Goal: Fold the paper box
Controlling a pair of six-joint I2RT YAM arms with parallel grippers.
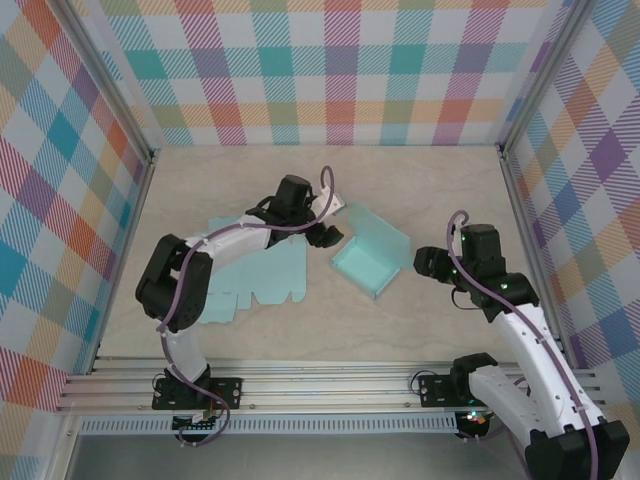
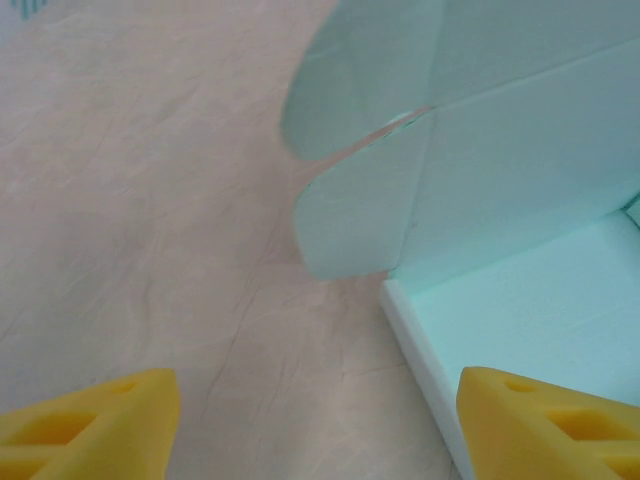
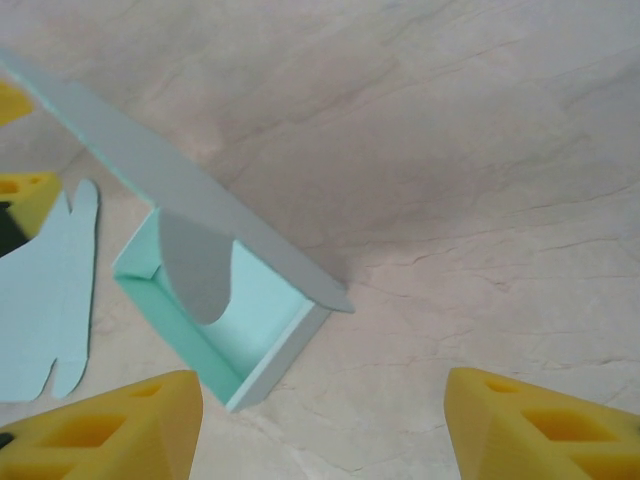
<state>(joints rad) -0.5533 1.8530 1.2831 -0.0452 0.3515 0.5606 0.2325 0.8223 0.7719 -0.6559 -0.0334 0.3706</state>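
**A:** Where is the paper box [image 1: 366, 268] found, and how much of it is judged done?

**B:** It is seen on the table [image 1: 420, 180], near the middle and a little to the right, between the two arms. The tray part is formed: low walls are raised around a flat base, and the corners look closed as far as can be told.

**A:** And the lid [image 1: 380, 236]?

**B:** It is stood up from the far wall at a tilt and is not brought down. In the right wrist view a rounded side flap [image 3: 196, 268] is seen hanging from it over the inside of the tray. In the left wrist view a corner flap [image 2: 350, 220] is seen outside the wall, apparently not tucked in.

**A:** Is anything held?

**B:** Nothing is. The left gripper [image 2: 315, 398] is spread wide just beside the box's corner, with nothing clasped. The right gripper [image 3: 322, 385] is likewise spread, with bare table between its fingers. It is placed near the box's right side but apart from it.

**A:** What is left, then?

**B:** The task is judged well past halfway. The flaps are to be tucked and the lid lowered and closed. A flat blank [image 1: 260, 282] is also seen unfolded under the left arm. Whether it belongs to the task cannot be told.
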